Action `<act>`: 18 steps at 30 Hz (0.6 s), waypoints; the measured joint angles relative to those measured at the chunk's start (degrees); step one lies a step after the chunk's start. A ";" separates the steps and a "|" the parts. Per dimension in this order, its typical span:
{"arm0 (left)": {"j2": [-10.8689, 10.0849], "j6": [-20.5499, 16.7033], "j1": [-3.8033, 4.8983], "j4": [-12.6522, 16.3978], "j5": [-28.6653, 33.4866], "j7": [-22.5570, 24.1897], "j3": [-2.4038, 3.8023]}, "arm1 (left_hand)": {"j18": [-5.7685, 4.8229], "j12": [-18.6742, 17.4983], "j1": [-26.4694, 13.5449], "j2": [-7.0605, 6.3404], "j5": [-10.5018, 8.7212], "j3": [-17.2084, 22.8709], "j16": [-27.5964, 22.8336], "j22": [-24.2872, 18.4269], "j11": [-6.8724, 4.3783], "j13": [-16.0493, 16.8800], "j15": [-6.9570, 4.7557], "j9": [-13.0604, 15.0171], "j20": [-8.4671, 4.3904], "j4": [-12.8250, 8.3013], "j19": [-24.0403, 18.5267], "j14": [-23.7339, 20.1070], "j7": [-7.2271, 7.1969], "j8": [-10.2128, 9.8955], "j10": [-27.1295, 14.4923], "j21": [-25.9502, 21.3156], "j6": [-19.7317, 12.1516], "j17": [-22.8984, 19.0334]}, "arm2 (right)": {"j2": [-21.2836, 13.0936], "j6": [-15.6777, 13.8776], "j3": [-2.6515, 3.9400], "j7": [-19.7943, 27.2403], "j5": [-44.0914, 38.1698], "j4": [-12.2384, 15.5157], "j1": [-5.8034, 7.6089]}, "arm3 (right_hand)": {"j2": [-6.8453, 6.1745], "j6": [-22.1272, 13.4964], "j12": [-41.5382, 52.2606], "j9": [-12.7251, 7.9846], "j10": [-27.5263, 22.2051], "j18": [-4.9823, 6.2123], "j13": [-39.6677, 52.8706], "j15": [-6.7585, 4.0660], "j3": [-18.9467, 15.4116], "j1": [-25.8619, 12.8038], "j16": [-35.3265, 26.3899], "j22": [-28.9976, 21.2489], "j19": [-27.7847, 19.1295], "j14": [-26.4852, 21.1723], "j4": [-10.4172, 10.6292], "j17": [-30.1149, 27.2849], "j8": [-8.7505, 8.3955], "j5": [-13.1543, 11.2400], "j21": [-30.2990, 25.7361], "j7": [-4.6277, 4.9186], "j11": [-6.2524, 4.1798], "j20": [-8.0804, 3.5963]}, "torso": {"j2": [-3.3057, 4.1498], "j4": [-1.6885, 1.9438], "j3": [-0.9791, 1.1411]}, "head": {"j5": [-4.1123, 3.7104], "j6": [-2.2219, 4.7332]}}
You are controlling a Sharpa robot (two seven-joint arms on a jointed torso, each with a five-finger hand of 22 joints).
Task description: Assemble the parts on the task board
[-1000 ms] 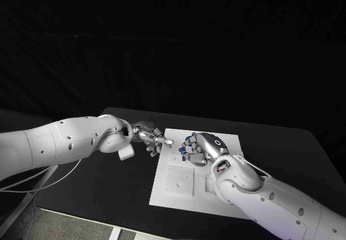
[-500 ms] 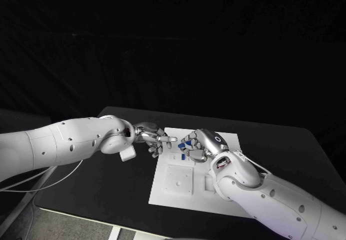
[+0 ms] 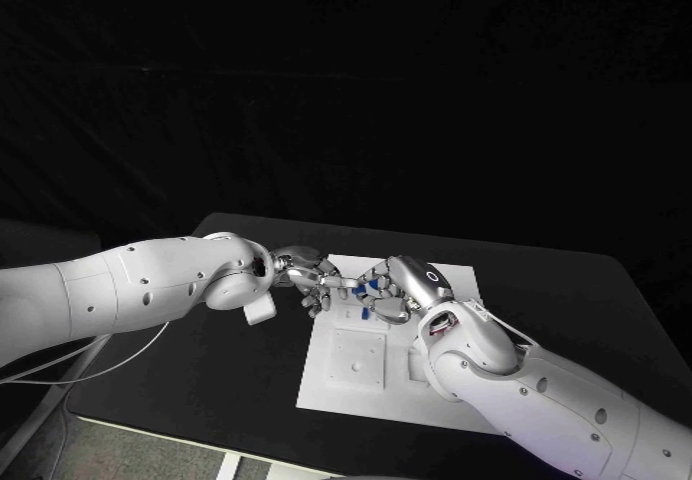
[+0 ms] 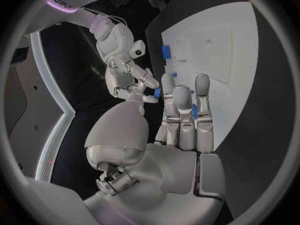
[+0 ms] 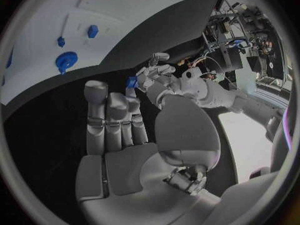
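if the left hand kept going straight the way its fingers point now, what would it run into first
Most likely the right hand. In the head view the left hand reaches toward it over the task board's edge, fingertips nearly meeting. The right wrist view shows a small blue part at the left hand's fingertips. Depth between the hands is unclear.

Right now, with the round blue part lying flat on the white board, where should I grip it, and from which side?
Probably by its outer rim, from straight above. The round blue part lies flat on the task board, so nothing can get under it, and the rim offers opposing fingers two free sides.
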 measured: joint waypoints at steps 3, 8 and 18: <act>0.12 -0.16 -0.02 0.04 -0.37 0.08 0.00 | 0.00 0.00 0.00 0.00 0.00 -0.14 0.03 0.00 0.21 0.00 0.19 -0.40 0.00 -0.14 0.00 -0.19 0.21 0.00 -0.21 0.00 -0.21 -0.15 | 0.08 -0.03 0.05 -0.01 0.05 0.04 0.00 | 0.00 0.00 0.00 0.02 0.00 0.00 0.00 0.00 0.00 0.00 0.00 0.00 0.00 0.00 0.00 0.00 0.01 0.00 0.00 0.00 0.00 0.00 | 0.00 -0.01 0.00 | -0.04 0.04; 0.35 -0.61 -0.06 0.03 -0.83 0.29 0.00 | 0.00 0.00 0.56 0.80 0.00 -0.32 0.03 -0.01 0.21 0.00 0.19 -0.90 0.20 -0.33 -0.20 -0.20 0.21 -0.22 -0.21 0.00 -0.21 -0.31 | 0.22 -0.03 0.07 -0.02 0.20 0.19 0.00 | 0.00 -0.01 0.00 0.02 0.00 0.00 0.00 0.00 0.00 0.00 0.00 0.00 0.00 0.00 0.00 -0.01 0.01 0.00 0.00 0.00 0.00 0.00 | -0.01 -0.02 -0.01 | -0.10 0.08; 0.59 -1.55 -0.08 -0.01 -0.91 0.72 0.00 | 0.00 0.00 1.13 3.54 0.21 -1.75 0.03 -0.01 0.21 -0.39 0.19 -1.77 0.21 -1.41 -0.20 -0.20 0.42 -0.22 -0.62 0.00 -0.40 -0.66 | 0.45 0.01 0.08 -0.03 0.45 0.26 0.00 | 0.00 -0.04 0.00 0.02 0.00 0.00 0.00 0.00 0.17 0.00 0.00 0.00 0.00 0.00 0.17 -0.01 0.01 0.24 0.00 0.04 0.00 0.00 | -0.04 -0.01 -0.03 | -0.16 0.05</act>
